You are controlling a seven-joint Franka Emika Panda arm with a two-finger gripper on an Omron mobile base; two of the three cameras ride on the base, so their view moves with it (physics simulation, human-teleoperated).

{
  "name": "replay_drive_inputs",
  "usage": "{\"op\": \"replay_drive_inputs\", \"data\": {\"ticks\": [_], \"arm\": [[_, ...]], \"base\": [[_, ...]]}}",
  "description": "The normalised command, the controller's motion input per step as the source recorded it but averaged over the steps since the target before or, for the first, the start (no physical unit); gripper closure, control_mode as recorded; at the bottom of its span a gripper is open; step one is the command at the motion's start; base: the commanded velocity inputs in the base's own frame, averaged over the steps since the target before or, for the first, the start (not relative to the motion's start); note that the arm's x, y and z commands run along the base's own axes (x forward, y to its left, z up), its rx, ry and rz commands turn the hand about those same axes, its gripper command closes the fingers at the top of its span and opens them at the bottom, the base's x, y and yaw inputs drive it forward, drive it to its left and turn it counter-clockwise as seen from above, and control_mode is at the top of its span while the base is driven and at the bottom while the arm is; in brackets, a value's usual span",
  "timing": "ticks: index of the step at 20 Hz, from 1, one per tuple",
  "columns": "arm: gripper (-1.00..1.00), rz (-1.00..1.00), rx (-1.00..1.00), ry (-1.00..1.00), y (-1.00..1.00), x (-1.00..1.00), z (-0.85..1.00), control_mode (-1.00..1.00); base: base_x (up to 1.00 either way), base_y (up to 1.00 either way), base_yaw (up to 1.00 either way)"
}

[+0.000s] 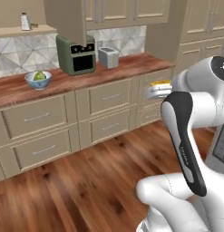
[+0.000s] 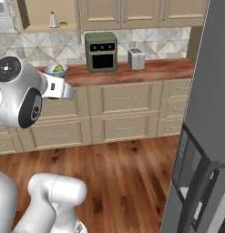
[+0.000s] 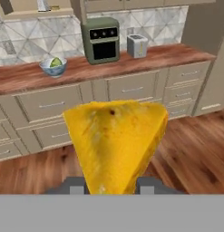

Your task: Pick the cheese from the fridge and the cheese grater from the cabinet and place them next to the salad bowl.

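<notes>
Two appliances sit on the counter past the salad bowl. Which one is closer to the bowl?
The dark green oven-like appliance. It stands between the salad bowl and the small silver toaster, which sits farther along the wooden counter.

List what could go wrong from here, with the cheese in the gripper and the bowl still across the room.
1. The cheese sits between the gripper fingers by its narrow end; it may slip on the way to the counter.
2. The salad bowl stands near the counter's front edge; a low approach might knock it.
3. The cheese grater is on the open cabinet shelf above, so reaching it later passes over the bowl.
</notes>
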Motion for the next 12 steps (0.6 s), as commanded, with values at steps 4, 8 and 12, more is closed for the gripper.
{"op": "replay_drive_inputs", "data": {"ticks": [4, 8, 12], "arm": [[1.00, 0.00, 0.00, 0.00, 0.00, 0.00, 0.00, 1.00], [1.00, 0.00, 0.00, 0.00, 0.00, 0.00, 0.00, 1.00], [1.00, 0.00, 0.00, 0.00, 0.00, 0.00, 0.00, 1.00]], "base": [[0.63, 0.10, 0.42], [0.75, 0.07, 0.34], [0.84, 0.05, 0.26]]}}
